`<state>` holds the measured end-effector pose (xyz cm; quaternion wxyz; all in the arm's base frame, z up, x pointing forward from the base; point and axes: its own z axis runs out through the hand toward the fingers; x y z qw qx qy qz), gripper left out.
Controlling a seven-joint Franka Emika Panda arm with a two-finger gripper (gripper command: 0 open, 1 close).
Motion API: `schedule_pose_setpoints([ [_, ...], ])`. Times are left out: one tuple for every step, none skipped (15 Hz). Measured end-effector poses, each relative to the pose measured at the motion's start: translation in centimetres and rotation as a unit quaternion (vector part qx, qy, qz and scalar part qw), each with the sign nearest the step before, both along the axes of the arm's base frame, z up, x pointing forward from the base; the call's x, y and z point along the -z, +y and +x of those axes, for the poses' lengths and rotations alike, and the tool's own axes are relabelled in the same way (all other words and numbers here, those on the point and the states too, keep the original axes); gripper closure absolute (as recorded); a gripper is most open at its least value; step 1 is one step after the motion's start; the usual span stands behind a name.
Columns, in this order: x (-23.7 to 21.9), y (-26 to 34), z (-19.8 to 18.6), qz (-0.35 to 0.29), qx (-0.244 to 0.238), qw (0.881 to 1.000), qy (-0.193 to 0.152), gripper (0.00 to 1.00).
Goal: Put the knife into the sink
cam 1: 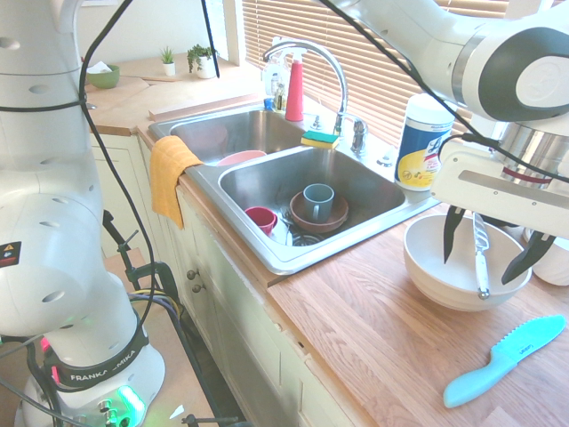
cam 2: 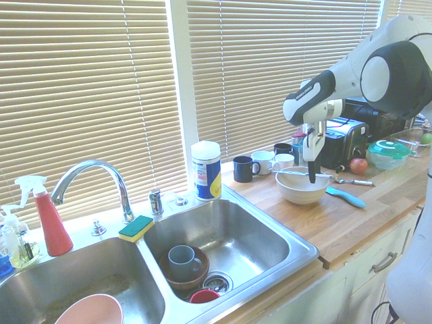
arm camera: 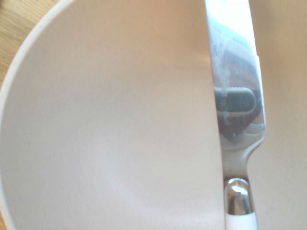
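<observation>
The yellow cloth point(cam 1: 169, 173) hangs over the front edge of the sink point(cam 1: 267, 258), draped there presumably to dry. The sink's two steel basins sit side by side under the curved faucet point(cam 1: 324, 62). In the first exterior view the far basin holds a pink bowl point(cam 1: 240, 157), while the near one carries a brown bowl point(cam 1: 317, 216) with a grey mug point(cam 1: 317, 201) standing in it and a red cup point(cam 1: 261, 219) just beside. That crowding matters, I judge: a free patch of basin floor lies toward the counter side, where a dropped item would not strike crockery. A sponge point(cam 1: 319, 139) rests on the ledge behind, and a wipes canister point(cam 1: 422, 142) stands at the sink's corner.

Further right, on the wooden surface point(cam 1: 373, 329), sits the beige bowl point(cam 1: 453, 276). The knife point(cam 1: 481, 258) lies across it, whitish handle toward the near rim, blade over the hollow, so it is bridged up off the surface and easy to reach from above. The pincer point(cam 1: 492, 240) hangs directly over it with its dark fingers spread wide, one to each side of the knife, not yet closed on it. The wrist view confirms the alignment: the blade runs straight over the bowl's pale interior. A turquoise serrated knife point(cam 1: 505, 360) lies apart on the surface, nearer the front edge, irrelevant here.
</observation>
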<state>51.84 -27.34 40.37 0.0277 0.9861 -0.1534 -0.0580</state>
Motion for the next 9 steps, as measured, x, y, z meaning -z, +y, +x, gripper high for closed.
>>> schedule_pose_setpoints([
  [-0.04, 0.02, -0.05, 0.001, 0.000, 1.000, 0.001, 1.00],
  [-0.08, 0.05, -0.09, 0.001, 0.001, 1.000, 0.002, 1.00],
  [-0.10, 0.09, -0.08, 0.001, 0.001, 1.000, 0.002, 1.00],
  [-0.10, 0.13, -0.07, 0.001, 0.001, 1.000, 0.002, 1.00],
  [-0.10, 0.14, -0.07, 0.001, 0.001, 1.000, 0.002, 1.00],
  [-0.09, 0.14, -0.08, 0.002, 0.001, 1.000, 0.003, 1.00],
  [-0.07, 0.14, -0.10, 0.002, 0.001, 1.000, 0.004, 1.00],
  [-0.04, 0.16, -0.14, 0.003, 0.002, 1.000, 0.005, 1.00],
  [0.02, 0.18, -0.19, 0.004, 0.002, 1.000, 0.007, 1.00],
])
